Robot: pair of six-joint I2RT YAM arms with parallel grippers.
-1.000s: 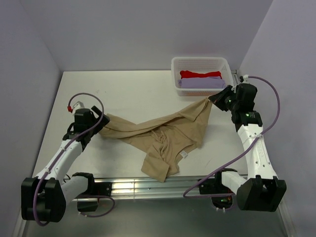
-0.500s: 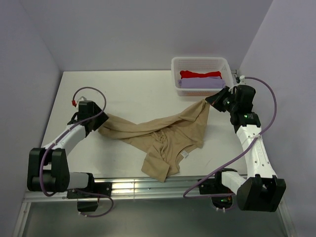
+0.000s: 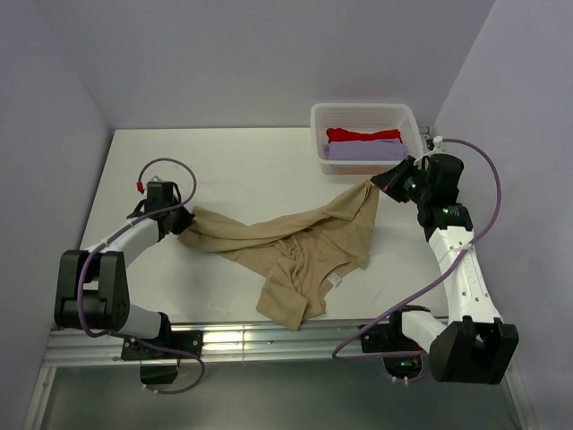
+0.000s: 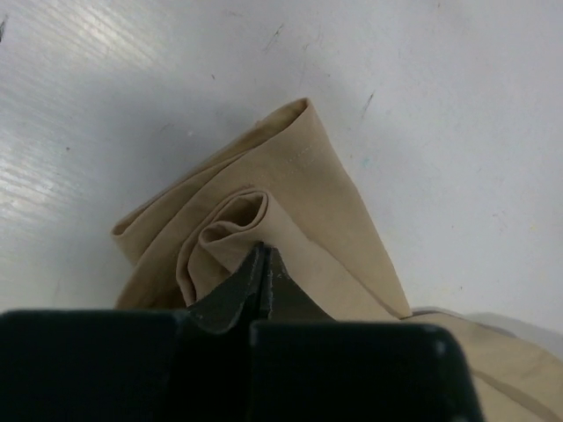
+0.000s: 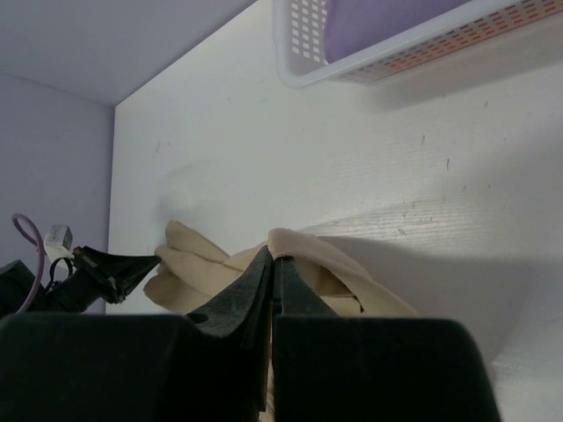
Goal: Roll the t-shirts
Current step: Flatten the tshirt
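Tan t-shirt (image 3: 300,242) lies stretched across the white table (image 3: 233,161) between both arms. The left gripper (image 3: 185,220), on a low arm angled sideways, is pinched onto one bunched end. The right gripper (image 3: 380,183), its arm reaching forward, clamps the opposite corner beside the basket (image 3: 363,111). The basket's rim partly hides the red shirt (image 3: 361,135) and lavender shirt (image 3: 363,151).
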